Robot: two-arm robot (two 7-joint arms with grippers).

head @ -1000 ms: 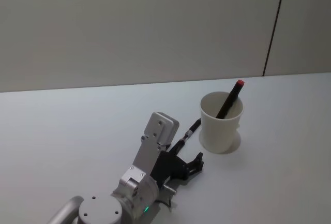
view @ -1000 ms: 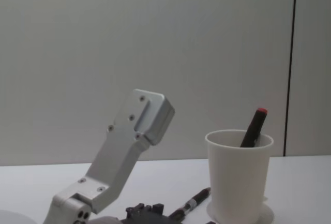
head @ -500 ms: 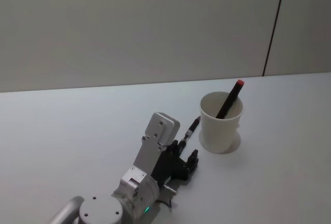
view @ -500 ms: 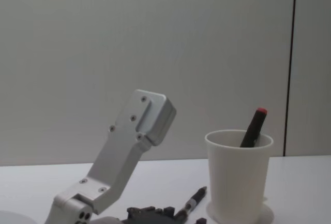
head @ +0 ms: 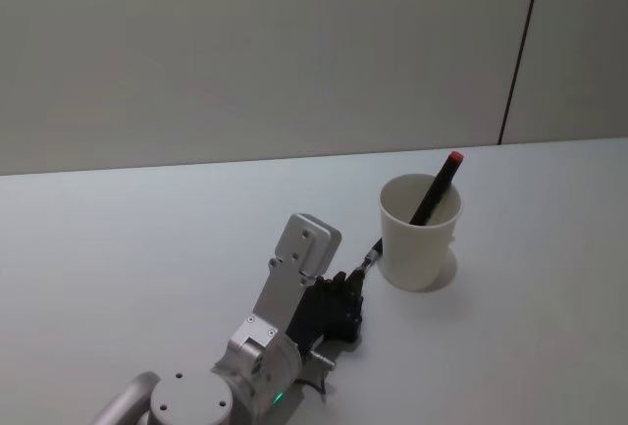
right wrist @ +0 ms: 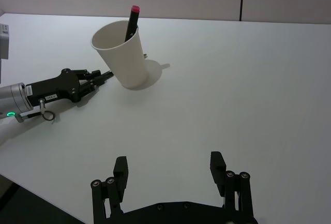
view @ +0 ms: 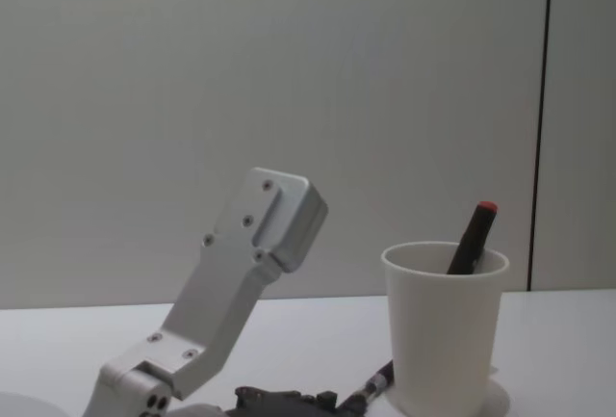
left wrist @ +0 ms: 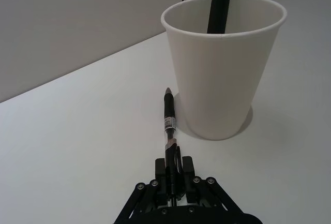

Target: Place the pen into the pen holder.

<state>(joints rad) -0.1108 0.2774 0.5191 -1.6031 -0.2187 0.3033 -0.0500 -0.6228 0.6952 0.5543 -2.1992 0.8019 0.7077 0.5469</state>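
Left claw (head: 345,297) is clamped on the back end of the pen (left wrist: 168,118), lying on the worktop (head: 147,239), tip just beside the paper-cup pen holder (head: 419,239). I'd lift clear of the rim before tipping it upright. Right claw (right wrist: 169,175) hangs open, well apart.

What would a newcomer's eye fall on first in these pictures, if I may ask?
Most likely the white pen holder, standing right of the middle of the table with a red-capped marker leaning inside it. Next comes the left gripper just in front of it, shut on the near end of a dark pen whose tip points at the pen holder's base. The right gripper hangs open over the table, well away.
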